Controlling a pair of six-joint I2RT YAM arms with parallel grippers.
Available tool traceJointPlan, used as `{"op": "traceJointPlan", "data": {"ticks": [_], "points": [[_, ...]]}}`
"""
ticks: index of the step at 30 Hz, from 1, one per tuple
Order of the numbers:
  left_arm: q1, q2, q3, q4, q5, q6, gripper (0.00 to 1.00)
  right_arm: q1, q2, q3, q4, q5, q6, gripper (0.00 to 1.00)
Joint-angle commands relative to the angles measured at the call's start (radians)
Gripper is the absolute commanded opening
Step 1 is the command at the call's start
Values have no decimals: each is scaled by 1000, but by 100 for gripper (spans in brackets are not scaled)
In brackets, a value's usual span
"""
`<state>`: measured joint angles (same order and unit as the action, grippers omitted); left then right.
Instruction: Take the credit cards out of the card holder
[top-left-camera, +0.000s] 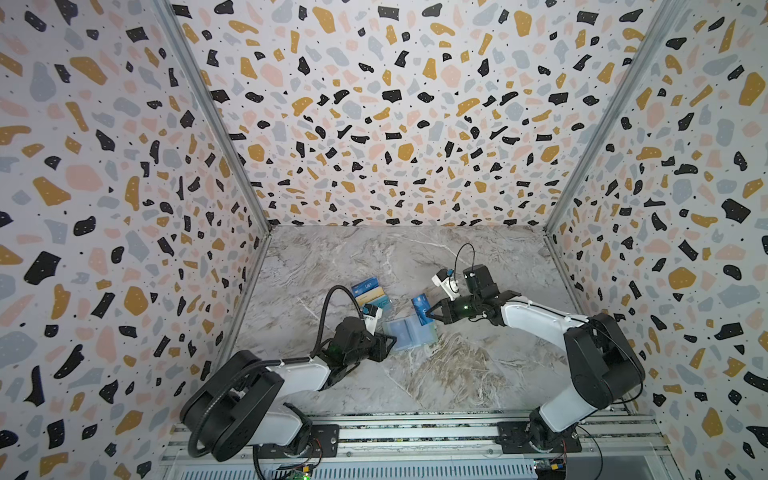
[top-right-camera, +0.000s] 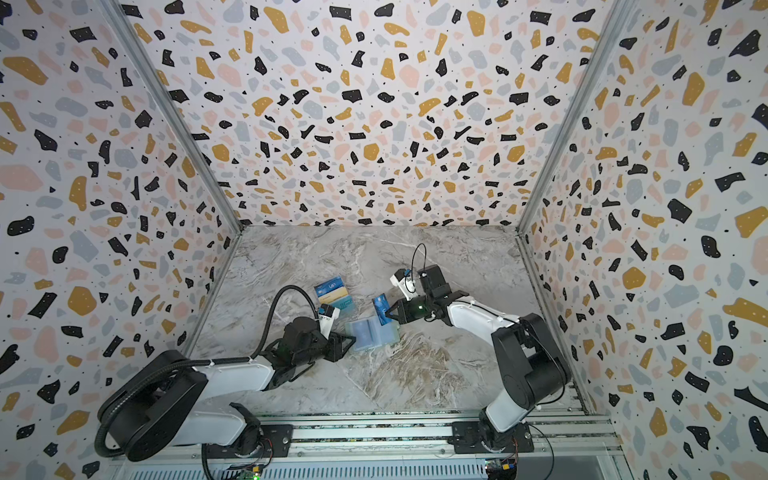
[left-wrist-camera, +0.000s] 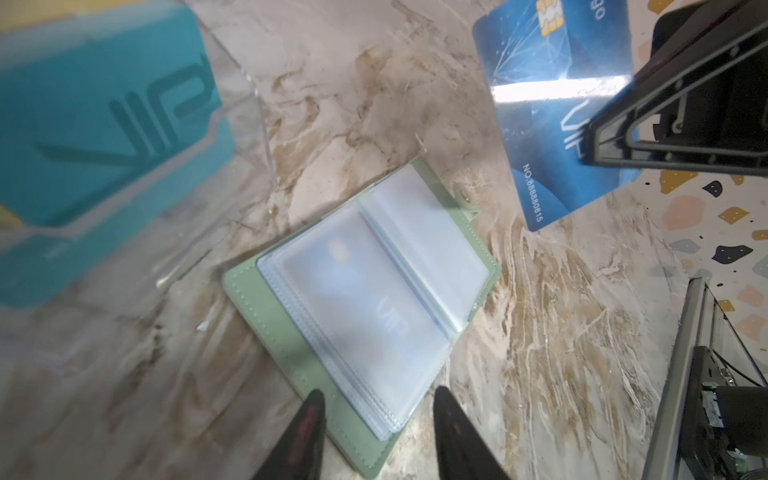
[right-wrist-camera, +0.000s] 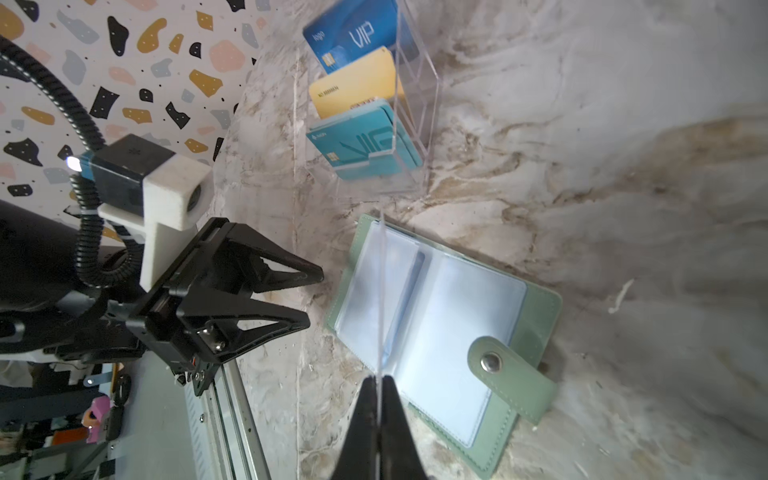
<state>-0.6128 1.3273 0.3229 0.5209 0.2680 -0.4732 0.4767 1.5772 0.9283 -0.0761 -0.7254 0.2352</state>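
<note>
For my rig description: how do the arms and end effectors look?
Both have white shells between black joints. The left arm carries a ribbed black hose, the right arm a thin black cable loop. The left end effector and right end effector have black triangular fingers.

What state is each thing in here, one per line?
Mint-green folding card holder: open flat, snap tab undone.
Dark blue plastic credit card: held in the air.
Right gripper: shut on the blue card.
Left gripper: fingers apart, empty.
Clear tiered plastic stand: upright, holding three cards.
</note>
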Motion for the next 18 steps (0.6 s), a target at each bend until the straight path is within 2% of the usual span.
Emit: {"op": "traceJointPlan", "data": {"ticks": [1,6,11,18], "points": [[-4,-71,41,-76,1,45,51,-9,-53,45,-103,-41,-129,0],[-1,-181,49,-90,77,51,57,-13,-104,65,-149,-130,-209,1],[10,-289,43,-78,165,39,72,-11,-137,71,-185,-236,-285,0],[25,-408,38,-70,264,25,74,-11,-161,62,-209,-353,-351,0]]}}
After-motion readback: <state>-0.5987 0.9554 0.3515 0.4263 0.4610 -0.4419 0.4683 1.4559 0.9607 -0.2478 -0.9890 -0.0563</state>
